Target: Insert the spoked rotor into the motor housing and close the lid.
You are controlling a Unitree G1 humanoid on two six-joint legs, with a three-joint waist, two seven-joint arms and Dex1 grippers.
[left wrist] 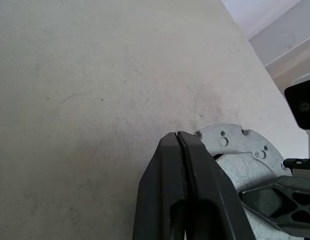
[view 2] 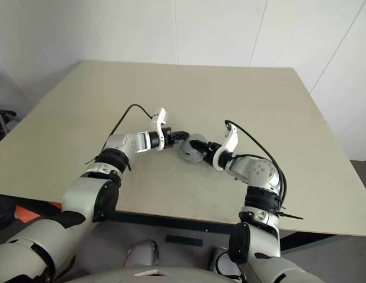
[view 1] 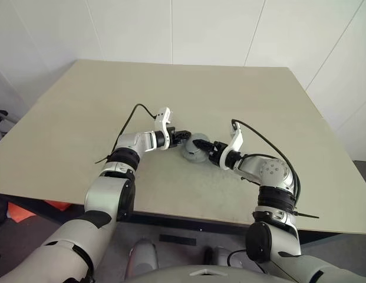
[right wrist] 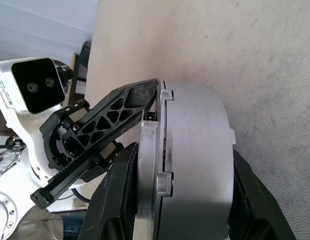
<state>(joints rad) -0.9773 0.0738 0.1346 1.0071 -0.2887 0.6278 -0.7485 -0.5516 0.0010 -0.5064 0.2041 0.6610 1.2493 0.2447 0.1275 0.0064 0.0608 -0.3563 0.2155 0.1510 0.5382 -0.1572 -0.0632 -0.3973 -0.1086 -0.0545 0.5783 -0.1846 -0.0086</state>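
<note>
The motor housing is a grey metal puck at the middle of the table, tipped on its edge. My right gripper is shut on it, one black finger against each of its flat ends. A thin flanged grey plate, which looks like the lid, sits flush on one end of the housing; its flat face with small holes shows in the left wrist view. My left gripper is shut with nothing in it, its tips touching that plate's rim. The spoked rotor is hidden.
The beige table spreads wide on all sides of the two grippers. White walls stand behind it. Its front edge runs close to my arms. Black cables loop off both wrists.
</note>
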